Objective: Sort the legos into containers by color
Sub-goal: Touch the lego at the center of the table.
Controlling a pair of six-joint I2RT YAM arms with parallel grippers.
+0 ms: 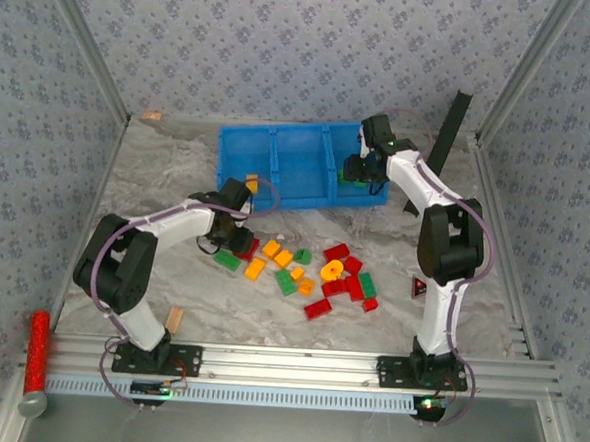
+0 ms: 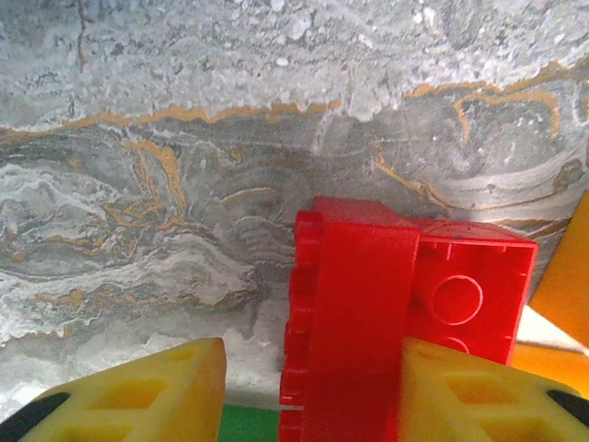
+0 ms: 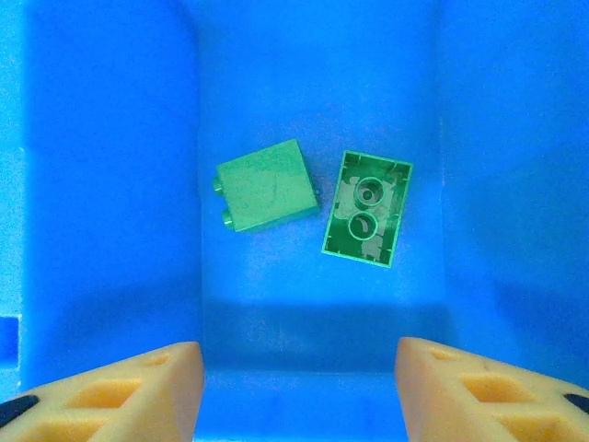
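Sorting under way. Right fingers (image 3: 479, 387), spread and empty, hang over the bright blue plastic bin's (image 1: 276, 131) right compartment, where two green plastic bricks (image 3: 269, 186) lie. Left fingers (image 2: 138, 396), spread, straddle a red plastic brick (image 2: 359, 304) on the marbled bench (image 2: 184, 184); the likely next move: clench it.

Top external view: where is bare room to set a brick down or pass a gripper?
Bare: the marble tabletop between the blue plastic bin and the left wall; the strip between the red, green and yellow brick pile and the near rail; the bin's middle compartment. Crowded: the pile, with the left gripper at its left edge.
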